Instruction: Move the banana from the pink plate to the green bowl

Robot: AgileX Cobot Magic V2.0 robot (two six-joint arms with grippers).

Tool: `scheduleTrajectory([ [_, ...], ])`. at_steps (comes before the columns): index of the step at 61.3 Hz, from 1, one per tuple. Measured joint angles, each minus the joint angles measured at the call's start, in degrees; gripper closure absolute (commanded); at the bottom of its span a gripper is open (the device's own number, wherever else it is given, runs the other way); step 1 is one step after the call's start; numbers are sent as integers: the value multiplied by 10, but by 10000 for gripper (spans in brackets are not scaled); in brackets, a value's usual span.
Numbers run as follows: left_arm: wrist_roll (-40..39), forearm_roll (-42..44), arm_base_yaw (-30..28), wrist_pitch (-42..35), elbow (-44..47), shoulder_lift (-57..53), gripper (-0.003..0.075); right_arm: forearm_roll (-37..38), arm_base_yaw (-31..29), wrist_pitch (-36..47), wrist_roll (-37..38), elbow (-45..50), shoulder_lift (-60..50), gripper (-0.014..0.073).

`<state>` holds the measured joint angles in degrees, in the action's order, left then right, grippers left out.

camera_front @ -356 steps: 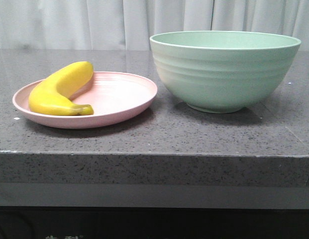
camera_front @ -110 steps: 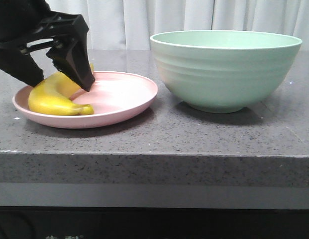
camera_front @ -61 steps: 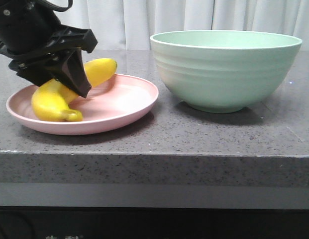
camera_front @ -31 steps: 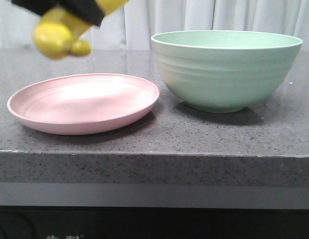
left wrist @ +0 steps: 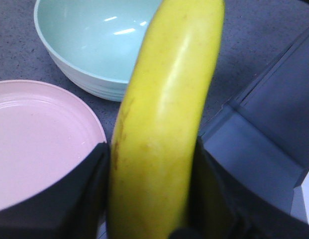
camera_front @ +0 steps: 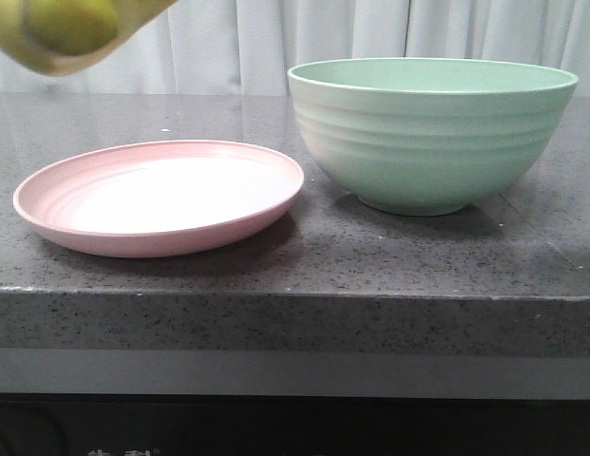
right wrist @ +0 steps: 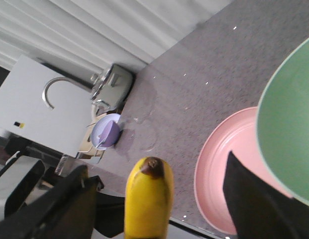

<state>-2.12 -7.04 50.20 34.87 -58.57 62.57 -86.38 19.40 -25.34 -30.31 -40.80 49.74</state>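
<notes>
The left tool is clenched on the banana, its dark fingers pressed to both sides of the fruit. The banana hangs in the air at the upper left corner of the front view — clear of the pink plate, which lies bare on the grey speckled surface. The green bowl stands just beside the plate, not touching it. The right tool is released, its fingers spread wide apart, the banana visible beyond them. Far off — a metal kettle.
</notes>
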Motion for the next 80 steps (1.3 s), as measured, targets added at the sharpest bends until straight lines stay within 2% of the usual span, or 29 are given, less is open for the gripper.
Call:
scheduleTrajectory([
  [9,0,0,2,0,1,0,603,-133,25,-15,-126,-1,70,44],
  [15,0,0,2,0,1,0,603,-154,35,-31,-165,-8,111,44],
  [26,0,0,2,0,1,0,602,-161,60,-87,-178,-39,178,48],
  [31,0,0,2,0,1,0,602,-161,73,-99,-178,-53,200,94],
  [41,0,0,2,0,1,0,602,-161,91,-115,-179,-63,220,284],
  [48,0,0,2,-1,1,0,595,-159,91,-120,-181,-63,221,345],
  [53,0,0,2,-1,1,1,531,-158,91,-120,-181,-63,221,363],
  [59,0,0,2,-1,1,4,364,-156,91,-119,-183,-63,222,361],
  [62,0,0,2,-1,1,5,250,-156,91,-119,-183,-63,222,359],
  [67,0,2,2,-1,1,7,129,-156,91,-117,-186,-64,222,359],
  [70,0,7,2,-1,1,7,109,-156,91,-113,-190,-68,222,359],
  [80,-1,15,-8,5,1,-8,112,-124,63,-111,-197,-98,222,359],
])
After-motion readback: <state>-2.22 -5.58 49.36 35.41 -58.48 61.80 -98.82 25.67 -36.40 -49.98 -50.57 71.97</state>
